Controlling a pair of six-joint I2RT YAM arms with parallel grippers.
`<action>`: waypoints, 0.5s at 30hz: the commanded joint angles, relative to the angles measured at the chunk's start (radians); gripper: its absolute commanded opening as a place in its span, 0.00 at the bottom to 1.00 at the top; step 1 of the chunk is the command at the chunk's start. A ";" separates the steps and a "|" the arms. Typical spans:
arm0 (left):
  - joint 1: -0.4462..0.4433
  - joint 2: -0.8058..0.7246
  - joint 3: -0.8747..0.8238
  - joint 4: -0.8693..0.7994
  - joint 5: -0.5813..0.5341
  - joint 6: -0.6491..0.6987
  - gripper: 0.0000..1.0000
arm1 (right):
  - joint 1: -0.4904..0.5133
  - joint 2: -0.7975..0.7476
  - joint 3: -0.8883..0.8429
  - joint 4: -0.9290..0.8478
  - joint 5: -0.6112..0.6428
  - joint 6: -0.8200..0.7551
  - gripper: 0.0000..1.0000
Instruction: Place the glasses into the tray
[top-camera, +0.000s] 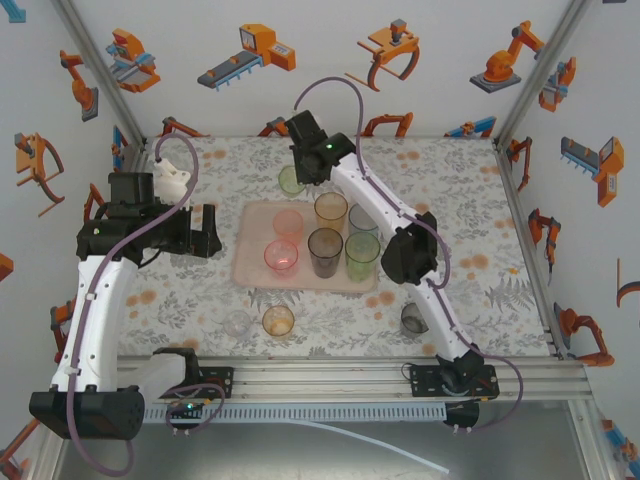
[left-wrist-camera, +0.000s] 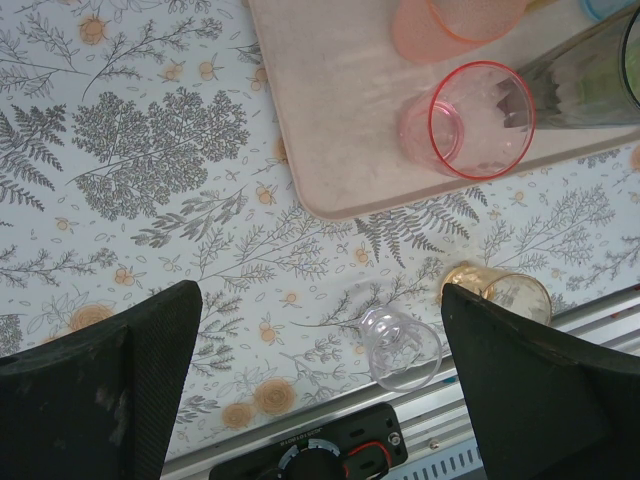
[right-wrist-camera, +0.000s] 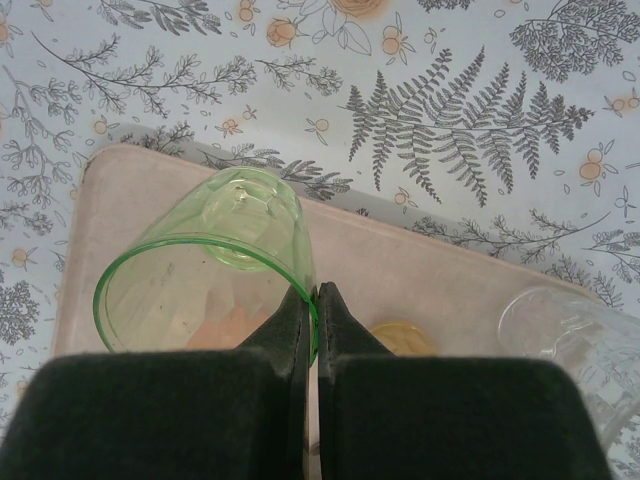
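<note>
Over the far edge of the tray (right-wrist-camera: 420, 290), the right gripper (right-wrist-camera: 312, 300) pinches the rim of a green glass (right-wrist-camera: 215, 250), one finger inside the mouth and one outside. The glass hangs tilted, its base pointing away from the fingers. The left gripper (left-wrist-camera: 320, 320) hovers over the tablecloth (left-wrist-camera: 150, 150) just left of the tray, fingers spread wide with nothing between them. Six other glasses (top-camera: 325, 250) stand in the tray. A clear glass (left-wrist-camera: 400, 348), an amber glass (left-wrist-camera: 500, 290) and a grey glass (top-camera: 413, 318) sit on the cloth near the arms.

The hold is on a thin, slick wall, so the green glass could swivel or slip out. Set down tilted, it may roll or catch the low rim. The tray is crowded, so a descending gripper could knock a neighbour over. The glasses are smooth, see-through tumblers with a slight taper. The tray is matte pale pink with rounded corners, and the cloth is printed with ferns and flowers.
</note>
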 joint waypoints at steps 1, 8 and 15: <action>0.006 -0.010 -0.012 -0.018 0.007 -0.006 0.97 | -0.007 0.013 0.037 0.013 -0.018 0.014 0.00; 0.006 -0.011 -0.014 -0.018 0.010 -0.004 0.97 | -0.018 0.036 0.037 -0.004 -0.037 0.010 0.00; 0.006 -0.009 -0.017 -0.017 0.011 -0.005 0.97 | -0.028 0.059 0.037 -0.025 -0.054 0.006 0.00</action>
